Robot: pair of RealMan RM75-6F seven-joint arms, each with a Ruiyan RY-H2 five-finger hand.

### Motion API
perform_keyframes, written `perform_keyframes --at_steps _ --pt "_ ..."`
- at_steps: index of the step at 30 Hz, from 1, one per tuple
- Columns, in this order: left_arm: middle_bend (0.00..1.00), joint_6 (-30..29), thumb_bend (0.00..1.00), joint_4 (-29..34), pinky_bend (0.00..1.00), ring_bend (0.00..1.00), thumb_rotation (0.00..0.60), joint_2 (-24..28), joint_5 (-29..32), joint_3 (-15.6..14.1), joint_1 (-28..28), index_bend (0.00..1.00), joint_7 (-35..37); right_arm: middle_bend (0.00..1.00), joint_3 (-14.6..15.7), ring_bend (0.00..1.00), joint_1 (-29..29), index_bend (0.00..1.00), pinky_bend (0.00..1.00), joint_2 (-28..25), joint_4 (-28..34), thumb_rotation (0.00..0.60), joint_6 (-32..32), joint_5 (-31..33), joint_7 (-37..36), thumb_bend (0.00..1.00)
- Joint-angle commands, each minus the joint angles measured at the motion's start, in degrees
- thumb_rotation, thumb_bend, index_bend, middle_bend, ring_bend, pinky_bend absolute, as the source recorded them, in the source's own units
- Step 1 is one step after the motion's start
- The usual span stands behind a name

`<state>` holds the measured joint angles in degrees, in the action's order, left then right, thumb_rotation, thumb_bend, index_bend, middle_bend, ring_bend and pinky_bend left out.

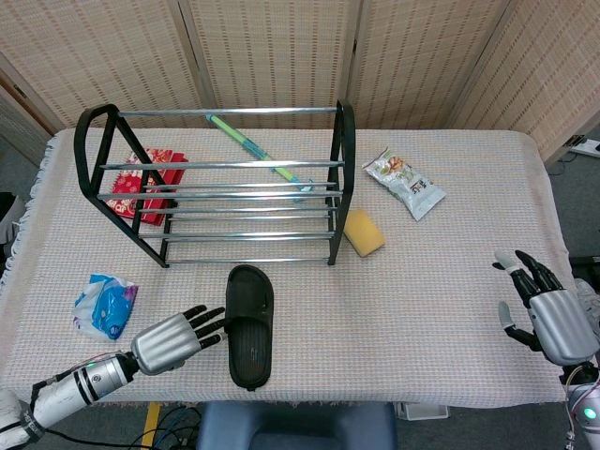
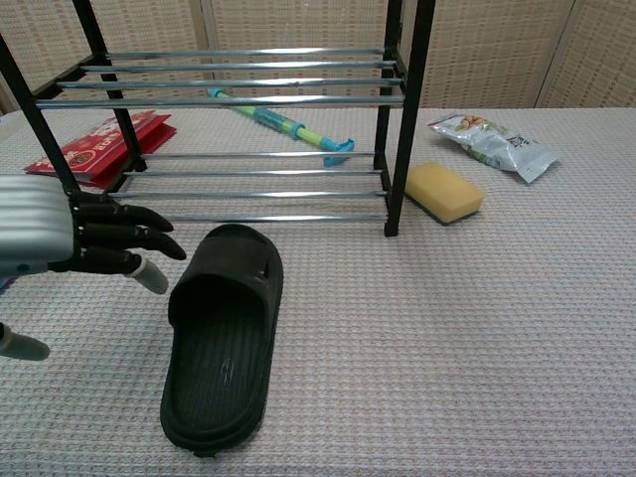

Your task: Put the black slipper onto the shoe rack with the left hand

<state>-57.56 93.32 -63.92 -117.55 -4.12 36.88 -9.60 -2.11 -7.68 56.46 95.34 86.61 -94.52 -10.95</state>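
Reaching toward slipper with left hand, fingers spread, gripping nothing; right hand idling, fingers apart. Grasping, lifting, placing on rack all remaining.

I see the black slipper lying flat, sole down, on the worktop just in front of the shoe rack, toe toward the rack, ribbed footbed up; the rack stands upright, black end frames joined by silver rails in tiers; slipper and rack sit apart.
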Motion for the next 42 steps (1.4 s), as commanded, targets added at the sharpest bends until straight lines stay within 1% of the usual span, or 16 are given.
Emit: perform_keyframes --at_steps 1,6,10,16,21,30,36,42 --pt "0.12 3.6 0.08 1.4 0.25 0.08 0.600 -1.8 -0.9 0.6 3.2 0.21 -2.9 0.21 0.0 0.10 0.1 0.03 0.15 -0.1 0.0 0.600 0.1 0.1 0.0 0.60" --pt "0.10 7.1 0.08 2.1 0.25 0.08 0.600 -3.5 -2.2 1.3 6.4 0.19 -7.6 0.21 0.1 0.10 0.4 0.03 0.15 -0.2 -0.2 0.600 0.3 0.3 -0.3 0.60" --pt "0.09 10.4 0.08 3.2 0.25 0.08 0.600 -4.9 -2.2 1.2 9.1 0.19 -8.3 0.21 0.1 0.10 0.4 0.03 0.15 -0.2 -0.3 0.600 0.4 0.3 -0.4 0.60" --pt "0.08 14.5 0.08 2.8 0.25 0.08 0.600 -7.5 -2.4 1.4 12.5 0.19 -11.5 0.21 0.2 0.10 0.8 0.03 0.16 -0.7 -0.2 0.600 0.9 0.2 -0.5 0.60" --pt "0.08 17.3 0.08 3.0 0.25 0.08 0.600 -9.1 -0.7 1.5 14.3 0.19 -12.5 0.21 0.3 0.10 1.4 0.03 0.16 -0.9 -0.5 0.600 1.5 0.5 -0.8 0.60" --pt "0.08 20.3 0.08 1.9 0.25 0.08 0.600 -12.0 2.3 1.5 16.5 0.21 -14.6 0.21 0.2 0.10 1.9 0.03 0.16 -1.0 -1.0 0.600 2.2 0.7 -1.7 0.60" --pt "0.08 21.7 0.08 2.4 0.25 0.08 0.600 -11.8 4.5 1.6 17.0 0.21 -16.7 0.21 0.2 0.10 2.0 0.03 0.16 -0.7 -1.7 0.600 2.2 0.8 -2.3 0.60" --pt "0.08 22.4 0.08 4.8 0.25 0.06 0.600 -9.3 7.5 1.4 16.4 0.21 -19.3 0.21 0.1 0.10 2.0 0.03 0.16 -0.5 -2.3 0.600 2.1 1.0 -2.8 0.60"
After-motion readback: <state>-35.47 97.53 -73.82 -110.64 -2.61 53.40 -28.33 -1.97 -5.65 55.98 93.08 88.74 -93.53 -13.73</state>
